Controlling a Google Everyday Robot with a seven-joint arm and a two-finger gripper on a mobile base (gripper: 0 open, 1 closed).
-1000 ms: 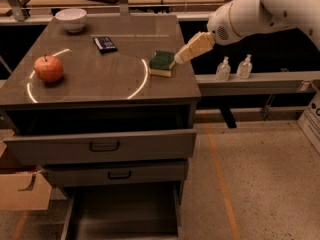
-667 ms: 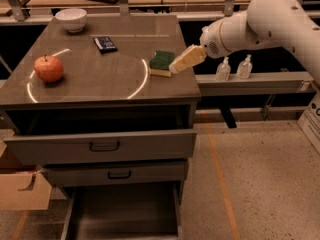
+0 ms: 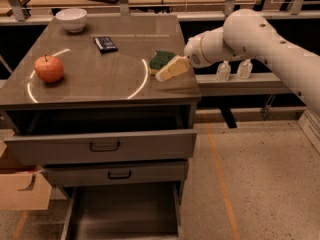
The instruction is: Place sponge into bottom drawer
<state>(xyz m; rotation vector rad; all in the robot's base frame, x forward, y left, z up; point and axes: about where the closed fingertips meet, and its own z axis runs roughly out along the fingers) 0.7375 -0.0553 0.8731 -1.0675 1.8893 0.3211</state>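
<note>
The sponge (image 3: 160, 59), dark green on top, lies on the right part of the cabinet top (image 3: 100, 79). My gripper (image 3: 171, 69) hangs on the white arm that comes in from the right. It sits low over the sponge's front right edge and hides part of it. I cannot tell whether it touches the sponge. The bottom drawer (image 3: 125, 211) is pulled out below the cabinet, and its grey floor shows.
A red apple (image 3: 49, 68) is at the left of the top, a white bowl (image 3: 71, 19) at the back left, and a flat black device (image 3: 105, 44) in the middle back. The top drawer stands slightly out. Small bottles (image 3: 223, 71) stand on a shelf to the right. A cardboard box (image 3: 17, 191) is on the floor at left.
The arm has swung left and down. The gripper has gone from beside the sponge's right side to low over its front right edge. The sponge has not moved.
</note>
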